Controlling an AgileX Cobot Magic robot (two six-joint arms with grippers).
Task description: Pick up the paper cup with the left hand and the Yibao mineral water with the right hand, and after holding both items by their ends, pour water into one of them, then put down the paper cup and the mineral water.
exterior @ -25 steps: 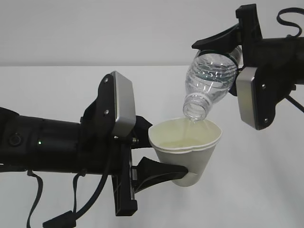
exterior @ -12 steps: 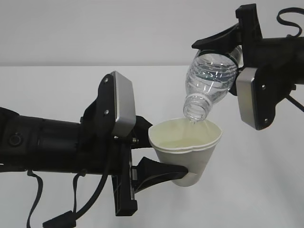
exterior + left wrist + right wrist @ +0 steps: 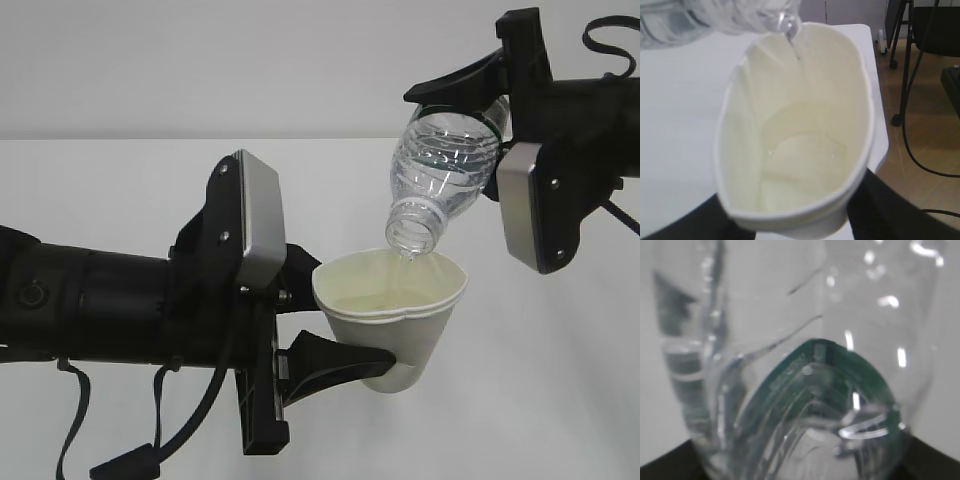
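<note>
While my left gripper [image 3: 345, 335] squeezed the one white paper cup [image 3: 393, 318] out of round, I saw clear water pooled in its pale yellowish bottom; my right gripper [image 3: 500, 130] clamped the single ribbed clear bottle [image 3: 440, 175], tipped neck-down just above the cup's rim, dribbling

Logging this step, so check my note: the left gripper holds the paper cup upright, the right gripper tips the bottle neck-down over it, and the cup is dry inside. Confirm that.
One thing is wrong: the paper cup is not dry. The left wrist view shows water pooled at its bottom. The rest stands: left gripper holds it upright, right gripper tips the bottle neck-down over it.
</note>
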